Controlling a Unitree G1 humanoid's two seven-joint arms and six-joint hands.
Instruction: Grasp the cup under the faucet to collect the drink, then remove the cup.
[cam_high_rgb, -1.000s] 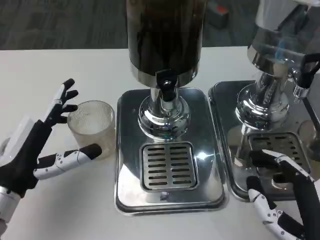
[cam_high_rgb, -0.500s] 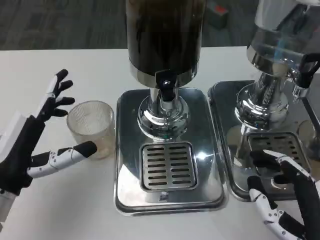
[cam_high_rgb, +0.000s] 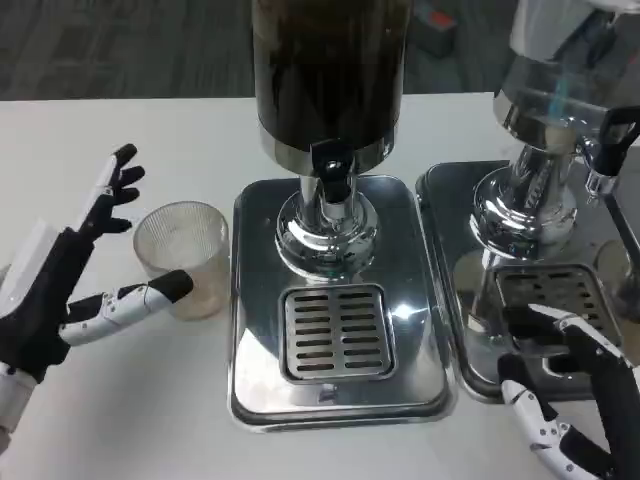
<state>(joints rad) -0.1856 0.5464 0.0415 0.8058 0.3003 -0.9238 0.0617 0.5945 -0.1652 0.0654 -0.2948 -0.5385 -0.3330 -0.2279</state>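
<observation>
While spread wide beside cup w/ nothing held: left hand. Right hand low, fingers apart, also empty.

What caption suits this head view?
Open left hand brackets a clear cup beside the dark drink dispenser.

A second dispenser (clear tank) stands on the white table.
</observation>
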